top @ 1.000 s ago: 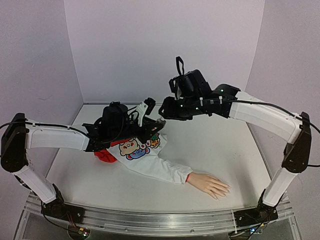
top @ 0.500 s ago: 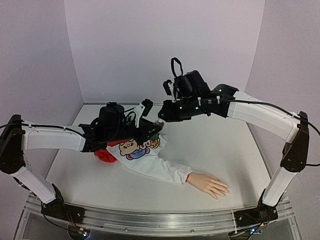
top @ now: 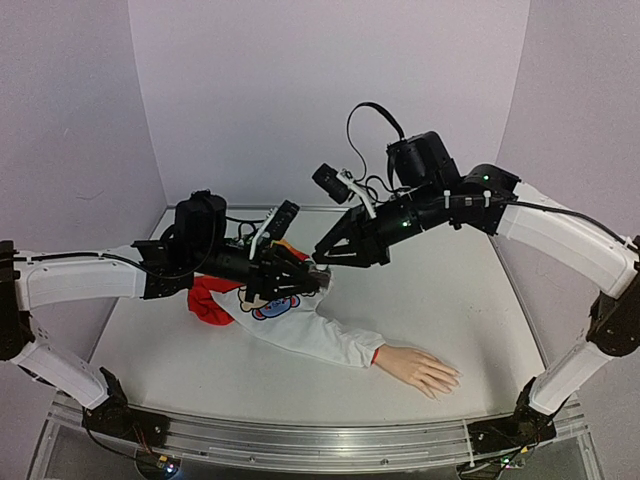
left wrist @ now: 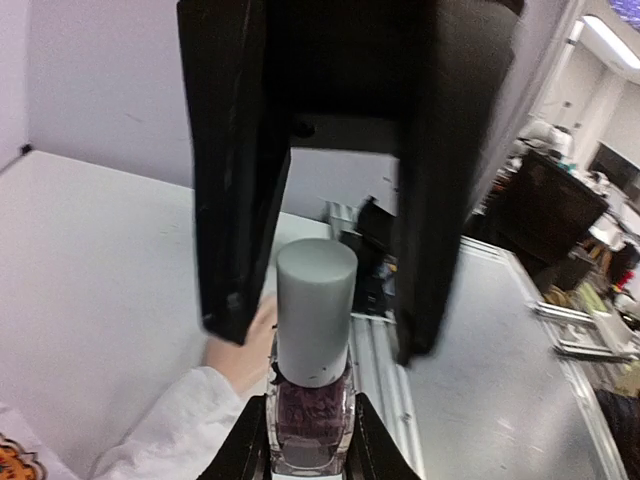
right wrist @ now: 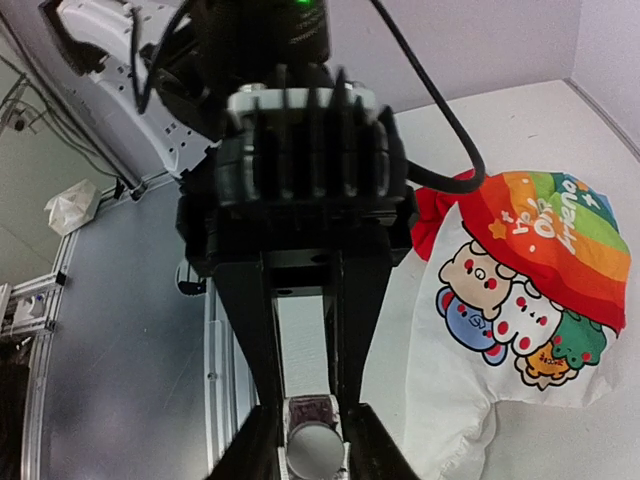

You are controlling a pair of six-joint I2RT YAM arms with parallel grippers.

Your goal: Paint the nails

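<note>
The pale mannequin hand [top: 420,368] lies flat at the front right, in a white sleeve [top: 320,338]. Its nails are too small to make out. It shows partly in the left wrist view [left wrist: 248,340]. My left gripper [top: 308,283] [left wrist: 310,452] is shut on a small clear bottle of dark polish [left wrist: 310,420] with a grey cap [left wrist: 315,310], held upright above the sleeve. My right gripper [top: 326,260] [right wrist: 312,452] is open and straddles the cap [right wrist: 312,455]. Its black fingers [left wrist: 235,200] stand either side with a small gap.
The white doll shirt with a cartoon animal print [right wrist: 510,300] and red cloth [top: 208,305] lies under the left gripper. A metal rail [top: 320,440] runs along the table's near edge. Lilac walls close in the back and sides.
The right wrist has risen and tilted, its fingers now pointing down-left over the bottle cap. The left arm has drawn its elbow back and lowered, with the bottle still in its gripper.
</note>
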